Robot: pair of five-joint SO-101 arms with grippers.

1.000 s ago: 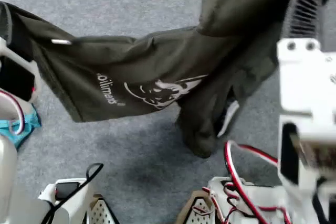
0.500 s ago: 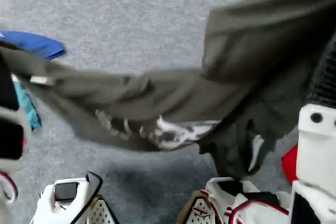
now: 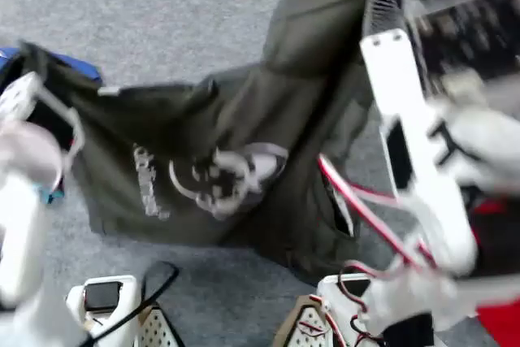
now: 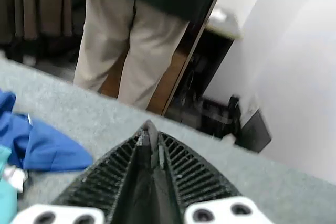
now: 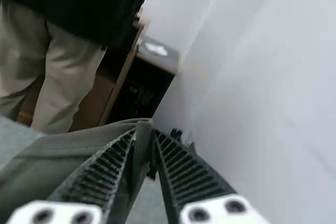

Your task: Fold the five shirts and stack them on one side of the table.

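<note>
Two corners of the olive shirt [image 3: 244, 144] sat pinched by the left gripper [image 4: 149, 142] and right gripper [image 5: 143, 142]; either thin hold could slip, crumpling it on the tabletop [image 3: 162, 22].

The grey table [image 3: 162, 30] bears a crumpled blue shirt [image 4: 47, 150] beside a teal cloth [image 4: 4, 205].

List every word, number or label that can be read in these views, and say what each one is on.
Line of white lettering on the dark olive cotton shirt, beside its white round graphic: too blurred to read.
Small pale tag at the shirt's edge: too small to tell whether it bears print.
No other legible text.
</note>
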